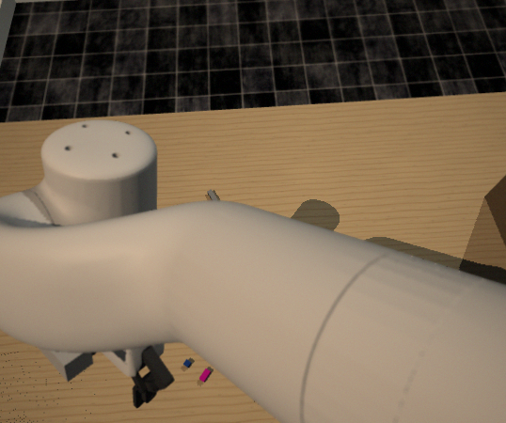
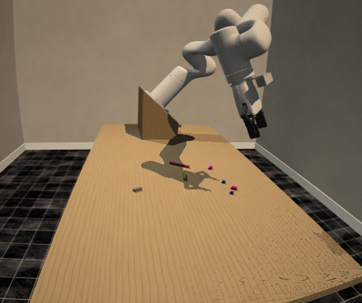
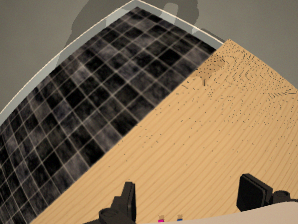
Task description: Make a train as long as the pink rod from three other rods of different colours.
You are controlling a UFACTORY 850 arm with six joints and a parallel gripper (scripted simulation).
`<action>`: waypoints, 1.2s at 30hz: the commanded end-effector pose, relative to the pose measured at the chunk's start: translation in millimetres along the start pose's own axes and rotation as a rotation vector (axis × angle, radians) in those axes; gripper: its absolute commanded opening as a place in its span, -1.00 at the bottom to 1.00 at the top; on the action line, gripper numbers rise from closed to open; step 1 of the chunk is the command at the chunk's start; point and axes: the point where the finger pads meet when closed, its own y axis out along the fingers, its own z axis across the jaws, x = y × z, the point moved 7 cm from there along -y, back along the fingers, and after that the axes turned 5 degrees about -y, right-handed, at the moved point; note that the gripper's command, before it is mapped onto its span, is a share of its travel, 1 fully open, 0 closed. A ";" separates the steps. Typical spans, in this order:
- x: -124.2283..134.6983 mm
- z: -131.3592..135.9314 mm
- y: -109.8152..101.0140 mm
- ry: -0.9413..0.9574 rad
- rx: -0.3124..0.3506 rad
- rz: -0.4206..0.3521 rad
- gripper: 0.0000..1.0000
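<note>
The pink rod (image 2: 179, 164) is lying flat near the middle of the bench (image 2: 114, 236), its long axis running crosswise in the exterior view, slightly slanted. One lime rod (image 2: 184, 176) is lying just in front of it, its long axis running nearly at right angles to the pink one. One grey rod (image 2: 137, 189) is lying well apart to the left. Two magenta rods (image 2: 210, 167) (image 2: 234, 188) and two blue rods (image 2: 223, 182) (image 2: 231, 192) are being seen scattered to the right, all separate. The end effector (image 2: 256, 125) is being held high above the bench's right edge, fingers spread wide and gripping nothing.
</note>
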 end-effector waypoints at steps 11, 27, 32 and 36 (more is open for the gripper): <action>95.3 -32.6 62.0 0.418 0.113 -0.187 1.00; 185.5 -77.1 92.8 0.736 0.259 -0.347 1.00; 201.1 -85.9 95.7 0.785 0.289 -0.373 1.00; 201.1 -85.9 95.7 0.785 0.289 -0.373 1.00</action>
